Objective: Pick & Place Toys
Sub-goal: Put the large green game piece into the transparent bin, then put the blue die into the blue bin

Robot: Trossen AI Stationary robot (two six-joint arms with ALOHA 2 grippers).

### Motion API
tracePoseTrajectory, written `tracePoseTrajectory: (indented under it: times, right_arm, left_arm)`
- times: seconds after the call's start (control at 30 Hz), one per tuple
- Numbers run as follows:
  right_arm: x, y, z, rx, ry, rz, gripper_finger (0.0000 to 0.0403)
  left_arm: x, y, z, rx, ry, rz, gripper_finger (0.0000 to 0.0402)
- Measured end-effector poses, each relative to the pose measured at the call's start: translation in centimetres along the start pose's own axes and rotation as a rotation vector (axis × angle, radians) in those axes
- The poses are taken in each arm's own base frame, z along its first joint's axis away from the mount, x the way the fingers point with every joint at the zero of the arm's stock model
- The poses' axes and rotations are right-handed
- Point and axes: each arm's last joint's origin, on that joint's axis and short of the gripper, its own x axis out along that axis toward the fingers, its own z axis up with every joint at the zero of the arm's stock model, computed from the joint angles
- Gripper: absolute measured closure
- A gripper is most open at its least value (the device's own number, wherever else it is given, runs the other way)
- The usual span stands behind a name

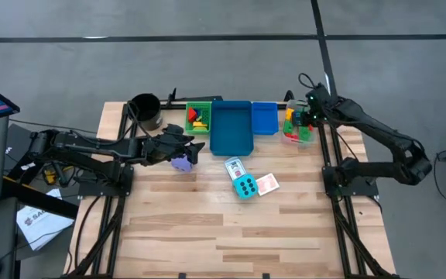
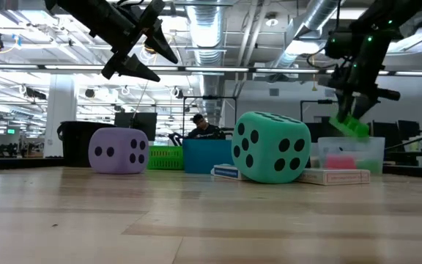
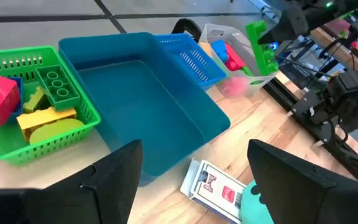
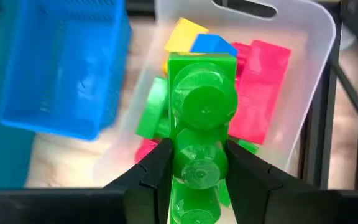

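The right gripper (image 4: 197, 165) pinches a green brick (image 4: 201, 106) between its fingers and holds it in the air over the clear bin (image 4: 316, 37), upper right of the bench (image 1: 207, 232) in the high view. The grip sits on the brick's lower part, so the studded side faces the wrist camera and the brick can hang free of the bin's walls. In the bin lie more bricks: a yellow one (image 4: 185, 32), a blue one (image 4: 211, 43), a pink-red one (image 4: 263, 93) and more green. Whether the brick is being lifted out or lowered in cannot be told from this moment alone.

The left gripper (image 1: 194, 141) hovers with fingers spread wide, holding nothing, left of centre in the high view, just above the purple die (image 1: 180, 162) and near the big blue bin (image 1: 231, 128). That wide stance would suit taking a bulky thing such as a die.

The cyan die (image 1: 245, 186) stands at mid-bench, touching or just beside two card packs: a blue one (image 1: 233, 167) above it and a red one (image 1: 267, 184) to its right. The green bin (image 1: 200, 116) at upper centre holds several bricks, the small blue bin (image 1: 264, 118) sits between the big one and the clear one, and a black cup (image 1: 145, 110) stands at upper left.
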Motion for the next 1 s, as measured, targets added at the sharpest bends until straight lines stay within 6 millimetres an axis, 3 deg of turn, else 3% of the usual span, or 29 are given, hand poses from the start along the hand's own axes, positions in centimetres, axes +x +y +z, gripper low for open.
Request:
tracePoseTrajectory:
  times: [0.13, 0.47, 0.63, 1.0]
  right_arm:
    - [0.4, -0.1, -0.2, -0.008, 0.044, -0.022, 0.0266]
    - [0.4, 0.0, -0.3, -0.006, 0.06, 0.001, 0.0149]
    - [0.2, 0.2, -0.3, -0.053, 0.044, 0.023, 0.0123]
    - [-5.2, 3.4, -2.5, -0.316, -0.205, 0.347, 0.012]
  left_arm:
    - [0.0, 0.0, 0.0, 0.008, 0.0, 0.0, 0.0117]
    - [0.0, 0.0, 0.0, 0.01, 0.0, 0.0, 0.0117]
    - [0.0, 0.0, 0.0, 0.01, 0.0, 0.0, 0.0117]
    - [0.0, 0.0, 0.0, 0.01, -0.001, 0.0, 0.0117]
